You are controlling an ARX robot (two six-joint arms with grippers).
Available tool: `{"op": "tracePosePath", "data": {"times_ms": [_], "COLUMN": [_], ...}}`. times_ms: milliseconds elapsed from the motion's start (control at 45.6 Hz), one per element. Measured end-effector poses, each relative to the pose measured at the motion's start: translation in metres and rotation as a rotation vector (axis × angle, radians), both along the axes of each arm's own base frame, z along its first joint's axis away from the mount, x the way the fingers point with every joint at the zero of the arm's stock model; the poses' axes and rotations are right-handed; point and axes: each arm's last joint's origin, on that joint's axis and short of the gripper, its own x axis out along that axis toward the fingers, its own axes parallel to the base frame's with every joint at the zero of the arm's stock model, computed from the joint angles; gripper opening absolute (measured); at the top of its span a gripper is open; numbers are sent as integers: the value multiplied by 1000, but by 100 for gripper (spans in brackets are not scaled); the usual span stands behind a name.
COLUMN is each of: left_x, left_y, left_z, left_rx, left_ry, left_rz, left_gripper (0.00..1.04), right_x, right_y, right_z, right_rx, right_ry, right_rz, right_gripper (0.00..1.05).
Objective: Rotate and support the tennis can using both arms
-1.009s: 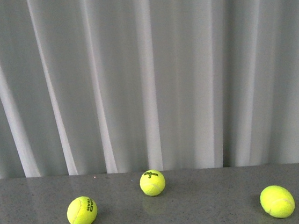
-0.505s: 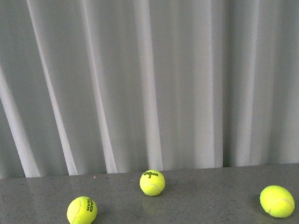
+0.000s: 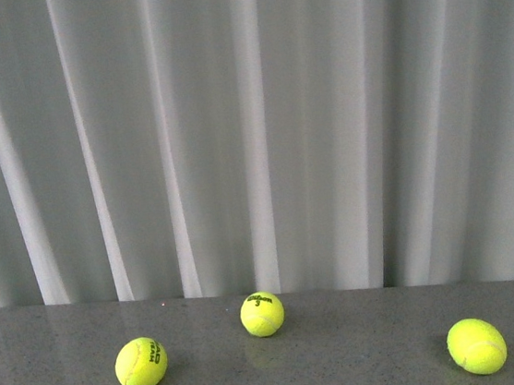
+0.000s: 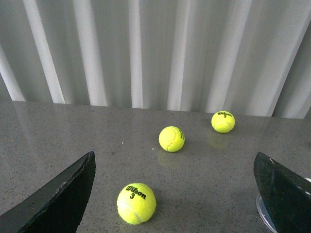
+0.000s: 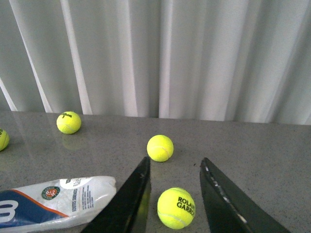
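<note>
Where the grey speckled table [image 3: 370, 370] meets the hanging cloth in the front view, a pale curtain [image 3: 250, 128] of soft vertical pleats fills the upper frame. Three fuzzy yellow-green balls lie well apart on the faintly glossy stone: a left ball [image 3: 141, 365] at lower left, a middle ball [image 3: 262, 314] at lower centre nearest the curtain, and a right ball [image 3: 476, 346] at lower right. In the left wrist view the left claw [image 4: 173, 161] is released, its flat matte-black jaws with rough edges spread wide and grasping nothing. A Wilson ball [image 4: 136, 203] marked 3 rests on the table between them, touching neither. Two further balls lie nearer the curtain, and a clear rounded sliver [image 4: 259, 211] peeks from behind one jaw, too little to identify. In the right wrist view the right claw [image 5: 176, 164] is likewise released, its jaws set closer together. A Roland Garros ball [image 5: 176, 208] sits on the table in the gap, and a strip of stone shows at either side of it. The tennis can [image 5: 53, 201] lies on its side just beside one jaw and apart from it, a rounded tube with a white-and-blue label, a white W, a round orange-green emblem and fine print. A plain ball [image 5: 160, 148] lies beyond the jaw tips, and a printed ball [image 5: 68, 122] sits near the curtain's foot
</note>
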Motion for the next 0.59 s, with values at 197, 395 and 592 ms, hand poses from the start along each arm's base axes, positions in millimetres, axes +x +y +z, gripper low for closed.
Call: {"op": "tracePosePath", "data": {"times_ms": [197, 395, 592], "left_x": [0, 1, 72], "left_y": [0, 0, -1], "left_z": [0, -2, 14], "left_rx": [0, -44, -488], "left_ry": [0, 81, 479], "left_rz": [0, -26, -314], "left_gripper": [98, 98, 98], "right_x": [0, 0, 0], "right_y": [0, 0, 0], "right_z": [0, 0, 0], "right_rx": [0, 1, 0], "right_ry": [-1, -1, -1], "right_rz": [0, 0, -1], "right_gripper": [68, 100, 98]}}
